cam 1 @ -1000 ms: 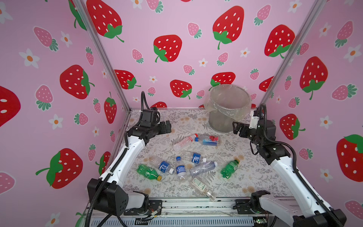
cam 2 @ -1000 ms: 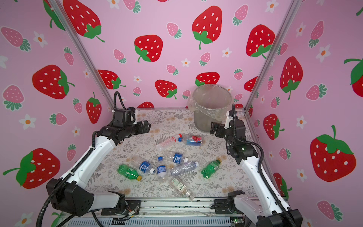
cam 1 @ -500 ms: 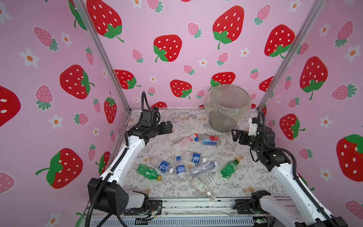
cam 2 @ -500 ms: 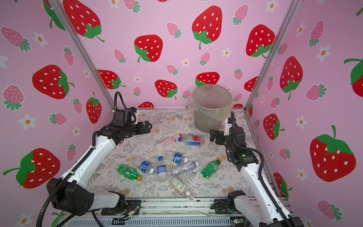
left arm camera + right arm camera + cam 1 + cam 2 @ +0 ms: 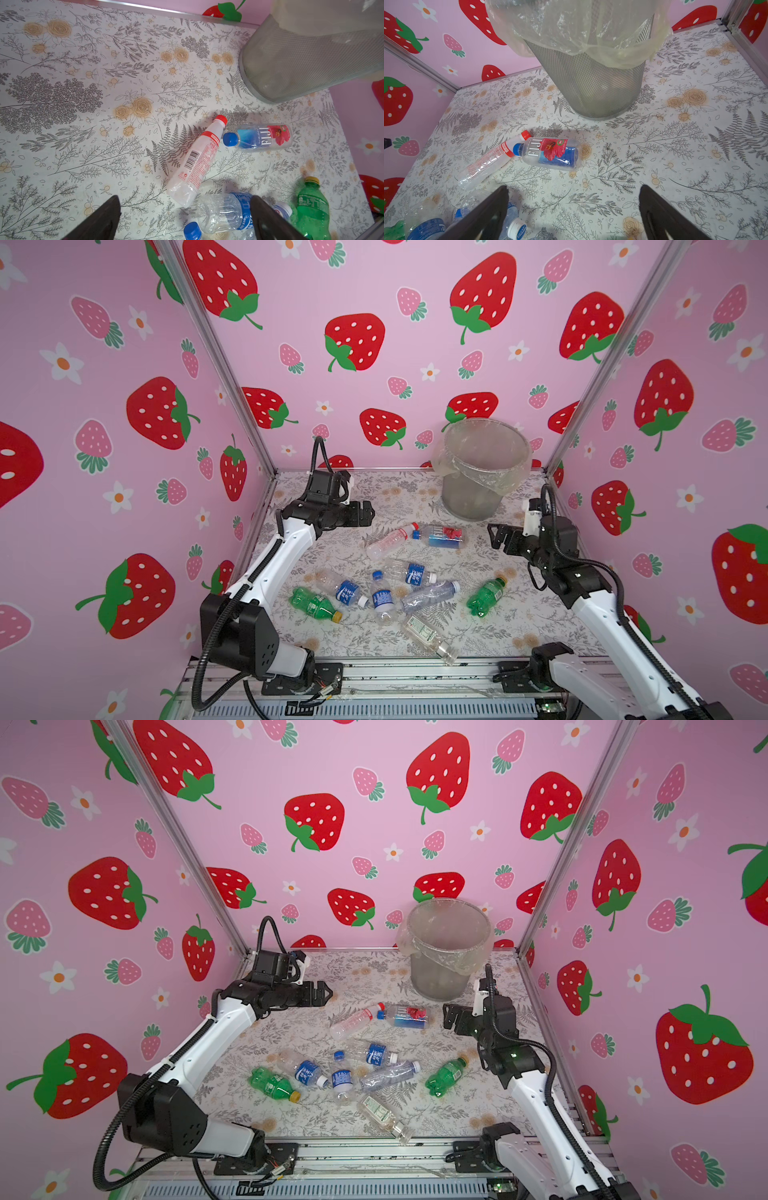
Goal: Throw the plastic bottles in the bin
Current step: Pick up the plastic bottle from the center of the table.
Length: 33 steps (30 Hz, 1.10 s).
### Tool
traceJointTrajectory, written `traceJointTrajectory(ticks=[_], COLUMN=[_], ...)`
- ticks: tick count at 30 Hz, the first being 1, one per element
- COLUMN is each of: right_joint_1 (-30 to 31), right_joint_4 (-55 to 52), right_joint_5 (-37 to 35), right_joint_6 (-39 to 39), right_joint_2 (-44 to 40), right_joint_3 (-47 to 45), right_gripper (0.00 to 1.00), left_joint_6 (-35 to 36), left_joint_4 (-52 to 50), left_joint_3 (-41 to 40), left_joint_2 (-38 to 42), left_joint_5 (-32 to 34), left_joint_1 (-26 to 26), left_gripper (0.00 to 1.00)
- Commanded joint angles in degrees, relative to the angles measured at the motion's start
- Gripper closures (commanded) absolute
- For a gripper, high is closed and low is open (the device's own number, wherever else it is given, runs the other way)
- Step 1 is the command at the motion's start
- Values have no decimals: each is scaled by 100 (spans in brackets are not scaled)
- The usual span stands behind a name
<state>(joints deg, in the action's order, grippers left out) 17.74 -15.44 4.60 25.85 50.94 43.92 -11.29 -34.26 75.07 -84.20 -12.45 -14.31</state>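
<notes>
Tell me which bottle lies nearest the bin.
The Fiji bottle, with a blue cap and red flower label. It lies just in front of the bin, closer than the red-capped bottle beside it.

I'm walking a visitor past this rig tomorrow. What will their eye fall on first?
The loud pink strawberry-print walls on three sides grab the eye first. Next comes the scatter of plastic bottles lying mid-table on the floral tabletop, including two green bottles at either edge of the cluster. The grey mesh bin with its clear liner stands upright at the back right, apart from them.
</notes>
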Motion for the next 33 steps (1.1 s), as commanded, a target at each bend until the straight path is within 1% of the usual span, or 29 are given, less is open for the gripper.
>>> traceJointTrajectory(ticks=[1, 6, 11, 14, 19, 26, 29, 33], right_joint_1=[0, -7, -2, -7, -7, -5, -7, -5], right_joint_4=[-67, -164, -283, -310, -297, -306, -323, -387], right_joint_5=[49, 59, 33, 47, 128, 180, 173, 96], right_joint_6=[-60, -140, -219, -239, -238, -247, -275, -299], right_joint_2=[-144, -297, -512, -603, -673, -718, -757, -821], right_joint_3=[-88, -196, -317, -390, -485, -539, -517, -487], right_gripper=[1, 1, 1, 1, 1, 1, 1, 1], left_joint_6=[413, 621, 943, 954, 829, 734, 857, 910], left_joint_4=[-326, -598, -833, -833, -816, -889, -1020, -1056], left_joint_3=[348, 576, 676, 720, 858, 929, 1022, 1012], left_joint_2=[-205, -631, -962, -1152, -1484, -1890, -2106, -2214], left_joint_5=[102, -17, 502, 811, 822, 1034, 822, 793], left_joint_1=[-107, -231, -642, -821, -852, -863, -870, -916], left_gripper=[2, 6, 6, 6, 8, 10, 14, 16])
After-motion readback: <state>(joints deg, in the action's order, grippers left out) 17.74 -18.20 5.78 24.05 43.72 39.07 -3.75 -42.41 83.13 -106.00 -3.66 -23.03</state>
